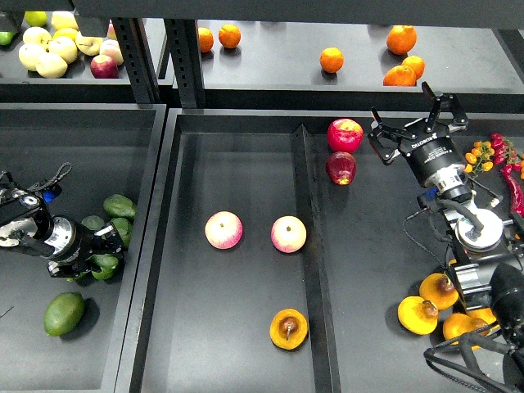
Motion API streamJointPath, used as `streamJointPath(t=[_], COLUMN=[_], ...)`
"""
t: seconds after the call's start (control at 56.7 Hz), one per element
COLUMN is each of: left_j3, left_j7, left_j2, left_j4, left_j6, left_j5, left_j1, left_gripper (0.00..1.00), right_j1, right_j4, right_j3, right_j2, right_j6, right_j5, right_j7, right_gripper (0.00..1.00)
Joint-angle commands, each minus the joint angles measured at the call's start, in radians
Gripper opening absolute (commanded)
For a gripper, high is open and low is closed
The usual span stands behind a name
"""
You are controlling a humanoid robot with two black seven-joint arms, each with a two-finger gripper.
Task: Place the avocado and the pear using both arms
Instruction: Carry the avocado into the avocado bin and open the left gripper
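The pear (288, 328), orange-yellow with a brown hollow, lies at the front of the middle tray (246, 155). My left gripper (113, 246) is over the avocado pile (119, 206) in the left tray (49, 139). It looks shut on a dark green avocado (105, 263) just under its fingers, though the fingers are dark and hard to separate. My right gripper (407, 115) is open and empty at the back of the right tray, right of two red apples (345, 134), far from the pear.
Two pink-yellow apples (223, 229) lie mid-tray. One avocado (64, 313) lies alone at the front left. More pears (417, 315) lie by my right arm. Oranges (331, 59) and yellow apples (45, 49) sit on the back shelf, and chillies (499, 151) at far right.
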Motion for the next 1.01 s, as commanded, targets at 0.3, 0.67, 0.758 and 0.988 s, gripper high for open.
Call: streamJointPath(t=[0.3, 0.67, 0.758, 0.988], left_j3=[0.000, -0.125, -0.213, -0.422], left_j7=[0.000, 0.000, 0.000, 0.000], left_j2=[-0.013, -0.016, -0.028, -0.088], left_j4=[0.006, 0.011, 0.013, 0.014], left_j6=[0.000, 0.000, 0.000, 0.000], left_j5=[-0.002, -0.002, -0.003, -0.049], left_j1=[0.000, -0.004, -0.006, 0.016], left_gripper=[0.72, 0.94, 0.97, 0.98], right_j1=[0.000, 0.000, 0.002, 0.011], right_j4=[0.000, 0.002, 0.003, 0.002], right_j3=[-0.003, -0.005, -0.006, -0.009], right_j2=[0.000, 0.000, 0.000, 0.000], right_j6=[0.000, 0.000, 0.000, 0.000], right_j5=[0.000, 0.000, 0.000, 0.000], right_j7=[0.000, 0.000, 0.000, 0.000], right_gripper=[0.99, 0.99, 0.99, 0.99])
